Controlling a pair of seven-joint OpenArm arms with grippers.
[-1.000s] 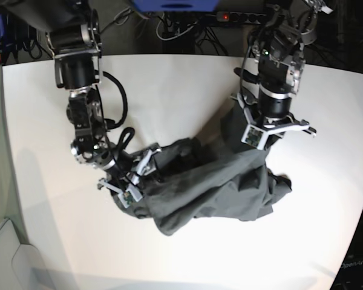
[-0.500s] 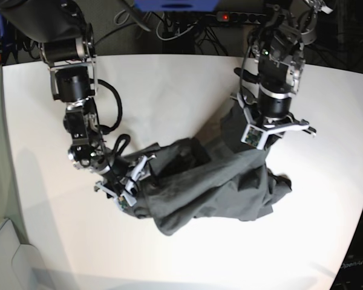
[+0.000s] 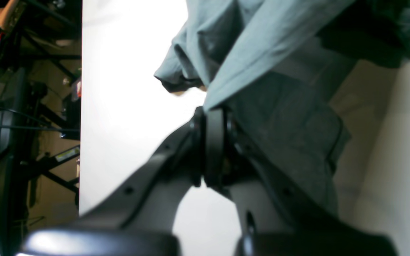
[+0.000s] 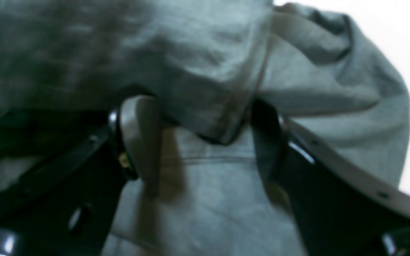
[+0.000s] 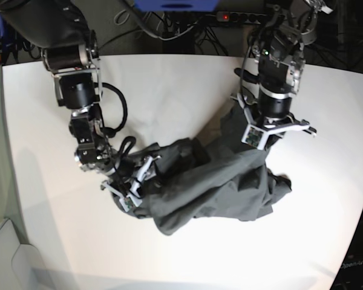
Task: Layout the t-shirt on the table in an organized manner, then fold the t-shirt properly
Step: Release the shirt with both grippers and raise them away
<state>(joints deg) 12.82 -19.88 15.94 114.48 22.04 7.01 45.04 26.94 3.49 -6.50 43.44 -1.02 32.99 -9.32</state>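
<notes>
White counter [image 5: 169, 90] with the t-shirt [image 5: 218, 187] bunched up, left fingers [image 3: 214, 117] pinching a fold to lift it, right fingers [image 4: 137, 124] spread around a hem, probably to grab and stretch it flat.

t-shirt [image 5: 212, 187]: 1 | table [image 5: 169, 90]: 1 | robot arms: 2 | power strip [image 5: 242, 17]: 1

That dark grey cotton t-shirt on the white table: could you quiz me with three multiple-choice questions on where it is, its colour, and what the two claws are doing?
1. The dark charcoal-grey cotton t-shirt lies:
A. bunched between both arms
B. flat
C. on the floor

2. The smooth tabletop is:
A. black
B. white
C. wooden

3. The left gripper is:
A. wide open
B. out of sight
C. shut on cloth

Answers: A, crumpled folds span from arm to arm; B, bare white surface; C, fabric is pinched, while the right gripper stands open around a fold.
</notes>
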